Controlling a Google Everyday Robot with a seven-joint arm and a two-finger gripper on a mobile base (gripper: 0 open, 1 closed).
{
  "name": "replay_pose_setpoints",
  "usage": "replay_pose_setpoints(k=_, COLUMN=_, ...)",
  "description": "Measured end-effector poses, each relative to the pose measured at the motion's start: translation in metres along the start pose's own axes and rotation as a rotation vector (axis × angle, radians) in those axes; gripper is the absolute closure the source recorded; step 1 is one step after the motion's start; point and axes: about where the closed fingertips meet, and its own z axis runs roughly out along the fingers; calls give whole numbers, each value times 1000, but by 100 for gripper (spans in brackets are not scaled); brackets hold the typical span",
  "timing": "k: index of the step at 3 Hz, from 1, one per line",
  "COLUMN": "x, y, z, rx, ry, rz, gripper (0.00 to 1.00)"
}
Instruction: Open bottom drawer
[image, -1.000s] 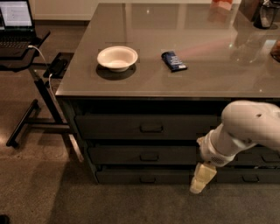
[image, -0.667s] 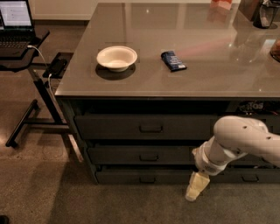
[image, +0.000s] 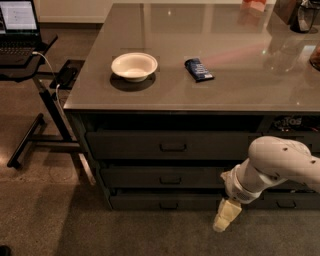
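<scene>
gripper (image: 225, 219) has dropped lower and slightly left, now in front of closed bottom drawer (image: 145, 201), right of its handle (image: 169, 205). grip open. approach step; next likely shift left, far enough to catch handle, pull nearward.

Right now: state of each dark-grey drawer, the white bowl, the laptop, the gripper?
Slim dark-grey bottom drawer: shut.
Middle dark-grey drawer: shut.
Top dark-grey drawer: shut.
White round bowl: upright, empty.
Black laptop: open, screen lit.
Cream gripper: low, before bottom drawer, right of its handle.
</scene>
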Motion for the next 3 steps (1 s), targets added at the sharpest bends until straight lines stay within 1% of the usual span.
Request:
replay_pose_setpoints(k=1, x=0, y=9, z=27, rx=7, ry=-111, rz=-22, gripper=0)
replay_pose_setpoints(k=2, x=4, y=-16, z=58, rx=106, ry=-282, rz=-50, gripper=0)
replay_pose_setpoints(k=3, x=21, y=-49, z=90, rx=182, ry=-372, rz=-67, gripper=0)
